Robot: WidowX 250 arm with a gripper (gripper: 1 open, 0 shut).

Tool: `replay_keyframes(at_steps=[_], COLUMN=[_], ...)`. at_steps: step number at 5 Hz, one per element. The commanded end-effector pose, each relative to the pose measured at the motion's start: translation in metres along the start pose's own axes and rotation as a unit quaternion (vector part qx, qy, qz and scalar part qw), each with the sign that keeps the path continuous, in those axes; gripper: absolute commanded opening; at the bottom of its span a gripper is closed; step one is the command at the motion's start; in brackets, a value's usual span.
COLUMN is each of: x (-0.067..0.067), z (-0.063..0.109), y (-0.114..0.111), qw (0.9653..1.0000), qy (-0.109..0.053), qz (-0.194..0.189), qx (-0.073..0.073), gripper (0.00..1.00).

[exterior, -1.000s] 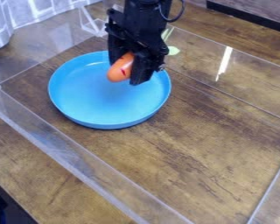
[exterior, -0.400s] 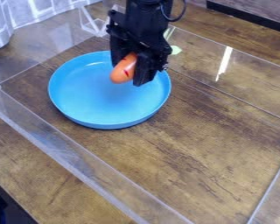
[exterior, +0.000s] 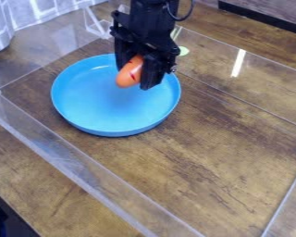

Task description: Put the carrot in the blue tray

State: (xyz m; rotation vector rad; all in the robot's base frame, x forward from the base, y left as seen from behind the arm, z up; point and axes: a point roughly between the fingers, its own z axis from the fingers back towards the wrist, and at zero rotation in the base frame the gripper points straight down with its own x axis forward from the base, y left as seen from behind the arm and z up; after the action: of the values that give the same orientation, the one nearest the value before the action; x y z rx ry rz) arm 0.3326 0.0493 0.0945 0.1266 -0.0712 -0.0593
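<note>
1. The gripper points straight down over the tray, above its far-right part. Its fingers are closed tight on the carrot.
2. The carrot hangs above the tray's floor, inside the rim's outline. Whether it touches the blue surface I cannot tell; it looks just clear of it.
3. Held there, the carrot should land in the tray when let go. I judge the carry is done and only the release is left.
4. The carrot is small, stubby and orange. Only its left side shows past the black fingers; stripes and leaf top are hidden or too small to tell.
5. The tray is round, shallow and bright blue, far wider than the carrot.
</note>
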Motion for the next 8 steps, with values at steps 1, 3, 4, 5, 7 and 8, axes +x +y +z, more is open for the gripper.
replay_keyframes(at_steps=[1,3,4,5,7,8], x=[0.002,0.002,0.005,0.008,0.013,0.014], z=[0.007,-0.001,-0.001,0.001,0.003,0.001], y=[0.011,0.02,0.023,0.026,0.032,0.034], qw=[0.9997,0.9996,0.9994,0.9992,0.9985,0.9983], qy=[-0.016,-0.012,-0.014,-0.017,-0.024,-0.025], qz=[0.015,0.026,0.031,0.036,0.048,0.052], qx=[0.005,0.007,0.004,0.002,-0.004,-0.007], gripper=[1.0,1.0,1.0,1.0,1.0,1.0])
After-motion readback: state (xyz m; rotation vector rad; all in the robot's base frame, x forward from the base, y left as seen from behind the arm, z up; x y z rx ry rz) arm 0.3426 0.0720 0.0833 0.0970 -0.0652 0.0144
